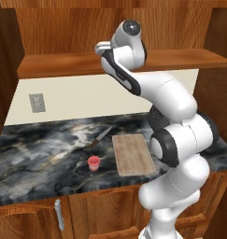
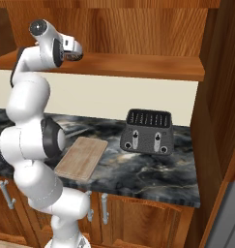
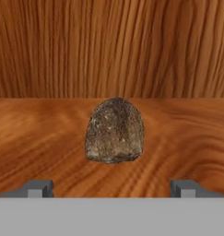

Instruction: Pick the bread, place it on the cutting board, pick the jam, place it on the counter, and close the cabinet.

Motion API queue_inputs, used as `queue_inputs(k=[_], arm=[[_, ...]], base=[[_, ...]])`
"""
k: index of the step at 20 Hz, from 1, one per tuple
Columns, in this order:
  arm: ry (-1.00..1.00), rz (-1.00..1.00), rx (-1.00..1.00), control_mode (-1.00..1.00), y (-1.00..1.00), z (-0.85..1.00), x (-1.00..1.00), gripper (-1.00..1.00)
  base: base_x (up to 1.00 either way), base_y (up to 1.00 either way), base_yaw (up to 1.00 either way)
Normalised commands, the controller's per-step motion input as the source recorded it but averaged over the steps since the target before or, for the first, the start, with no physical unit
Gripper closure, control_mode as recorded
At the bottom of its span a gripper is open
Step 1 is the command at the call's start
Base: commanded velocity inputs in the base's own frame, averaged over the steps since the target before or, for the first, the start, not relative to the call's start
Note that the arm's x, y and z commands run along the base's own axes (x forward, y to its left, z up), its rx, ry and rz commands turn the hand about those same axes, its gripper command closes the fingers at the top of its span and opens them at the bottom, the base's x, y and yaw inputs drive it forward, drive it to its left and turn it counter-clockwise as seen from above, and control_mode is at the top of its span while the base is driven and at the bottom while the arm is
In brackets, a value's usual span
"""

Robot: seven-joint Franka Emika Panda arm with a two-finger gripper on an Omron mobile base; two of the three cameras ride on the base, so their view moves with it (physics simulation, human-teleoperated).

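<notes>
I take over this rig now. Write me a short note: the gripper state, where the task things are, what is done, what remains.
Gripper: open, holding nothing, fingers apart in front of the bread.
Bread: on the cabinet shelf, not yet grasped.
Jam: on the counter, left of the cutting board.
Cutting board: nothing on it.
Done: jam appears placed.
Left: move the bread to the board, close the cabinet.

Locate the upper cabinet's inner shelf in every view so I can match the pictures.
Left base view: the inner shelf spans the upper part, behind the arm's top.
Right base view: it runs across the upper part.
Hand view: it fills the lower half, under the bread.
Shared landmark: the cabinet back panel, directly above the shelf.
</notes>
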Motion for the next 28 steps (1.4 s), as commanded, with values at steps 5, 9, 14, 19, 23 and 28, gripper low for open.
queue_inputs(k=[5,9,14,19,23,28], arm=[[0.0,0.0,0.0,-1.0,0.0,-0.12,0.3,-1.0],[0.0,0.0,0.0,-1.0,0.0,-0.12,0.27,-1.0],[0.0,0.0,0.0,-1.0,0.0,-0.08,0.24,-1.0],[0.0,0.0,0.0,-1.0,0.0,-0.07,0.25,-1.0],[0.0,0.0,0.0,-1.0,0.0,-0.07,0.25,-1.0],[0.0,0.0,0.0,-1.0,0.0,-0.05,0.25,-1.0]], base=[[0.0,0.0,0.0],[0.0,0.0,0.0],[0.0,0.0,0.0],[0.0,0.0,0.0],[0.0,0.0,0.0],[0.0,0.0,0.0]])
